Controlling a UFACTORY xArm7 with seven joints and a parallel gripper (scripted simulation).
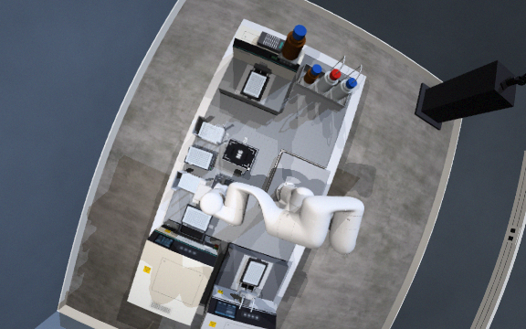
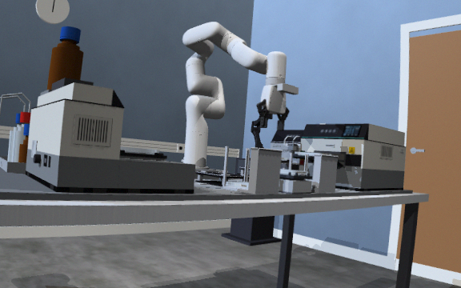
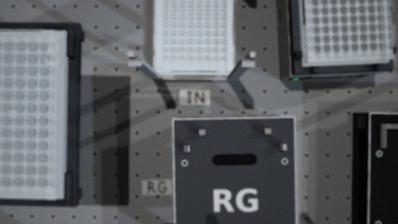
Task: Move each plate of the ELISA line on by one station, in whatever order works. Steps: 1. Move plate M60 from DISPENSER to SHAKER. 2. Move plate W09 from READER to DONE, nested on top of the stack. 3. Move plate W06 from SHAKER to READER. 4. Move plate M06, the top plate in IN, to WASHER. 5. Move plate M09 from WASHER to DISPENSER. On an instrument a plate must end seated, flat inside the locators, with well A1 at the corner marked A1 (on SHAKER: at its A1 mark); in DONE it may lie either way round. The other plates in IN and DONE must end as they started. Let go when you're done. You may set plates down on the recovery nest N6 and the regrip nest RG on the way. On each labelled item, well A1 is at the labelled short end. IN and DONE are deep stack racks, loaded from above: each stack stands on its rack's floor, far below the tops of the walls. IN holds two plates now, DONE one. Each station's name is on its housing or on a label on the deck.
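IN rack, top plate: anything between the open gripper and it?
Nothing visible. In the wrist view the top plate lies uncovered between the IN rack's walls, beyond the RG nest. The gripper hangs open, high above the deck.

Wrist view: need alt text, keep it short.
Looking straight down on a perforated deck: the dark regrip nest RG sits bottom centre with no plate on it, and above it the IN rack holds a white well plate. Other well plates sit in black frames at left and top right.

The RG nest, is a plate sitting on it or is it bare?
Bare: the RG nest shows its dark face, slot and corner locators uncovered.
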